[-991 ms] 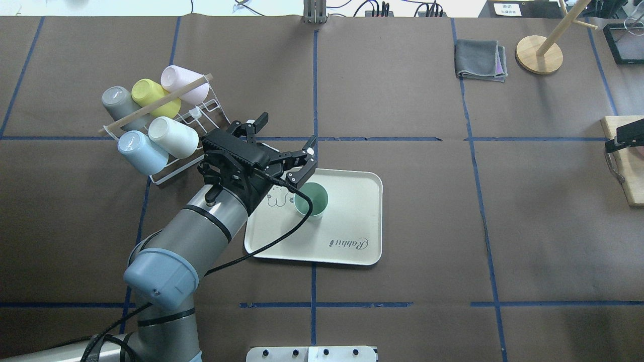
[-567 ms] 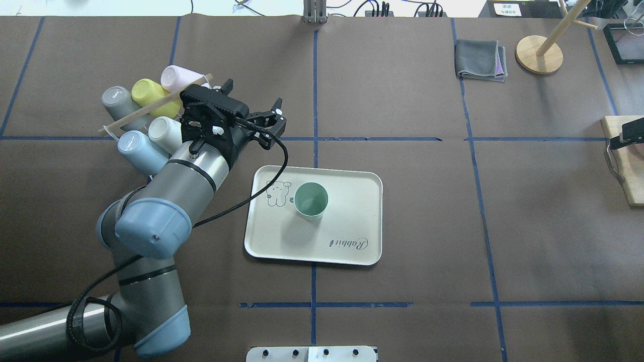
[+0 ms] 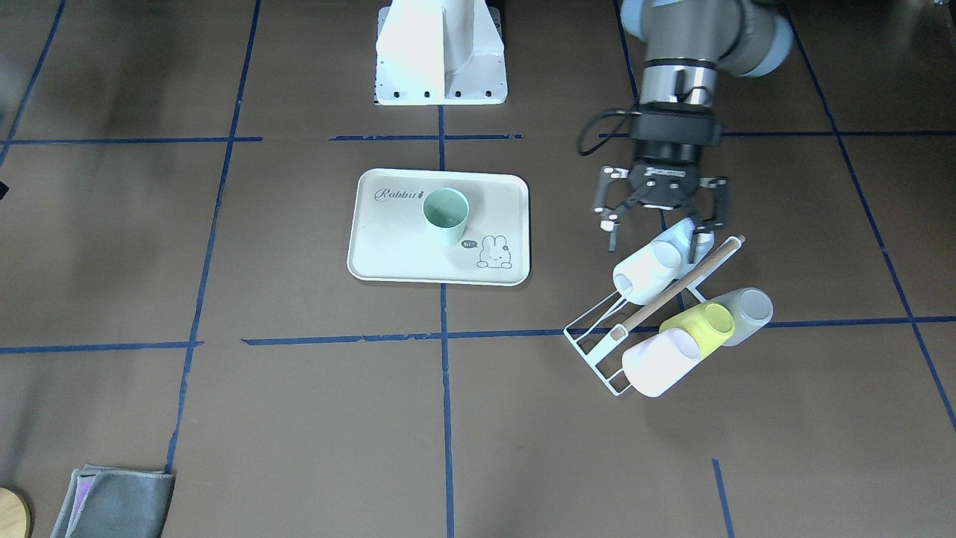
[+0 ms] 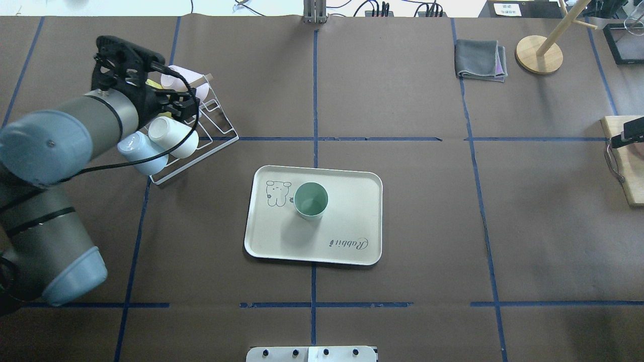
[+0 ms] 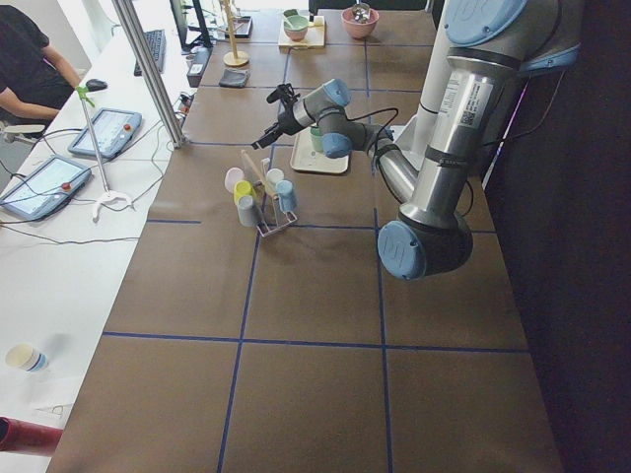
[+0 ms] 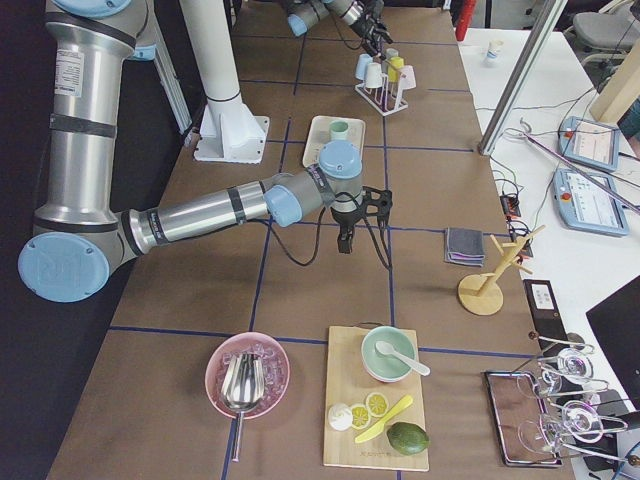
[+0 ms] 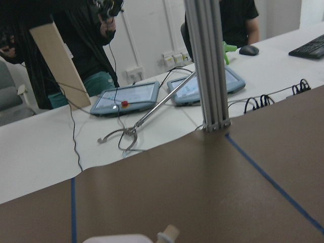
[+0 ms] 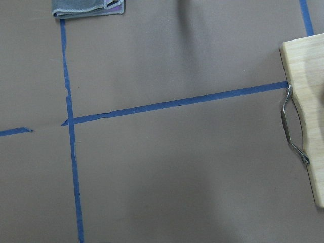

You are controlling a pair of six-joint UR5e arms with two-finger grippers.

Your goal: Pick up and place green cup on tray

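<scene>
The green cup stands upright, mouth up, on the cream tray between its bunny print and "Rabbit" script; it also shows in the front-facing view on the tray. My left gripper is open and empty, well away from the tray, hovering over the white wire rack of cups, and shows in the overhead view. My right gripper is only partly in view at the right edge; it is open.
The rack holds a white cup, pale blue cup, yellow-green cup, grey cup and pink cup, with a wooden stick across. A grey cloth, wooden stand and cutting board lie far right.
My left arm has swung away from the tray, left and toward the far side, to above the rack, gripper staying open. The green cup stays on the tray.
</scene>
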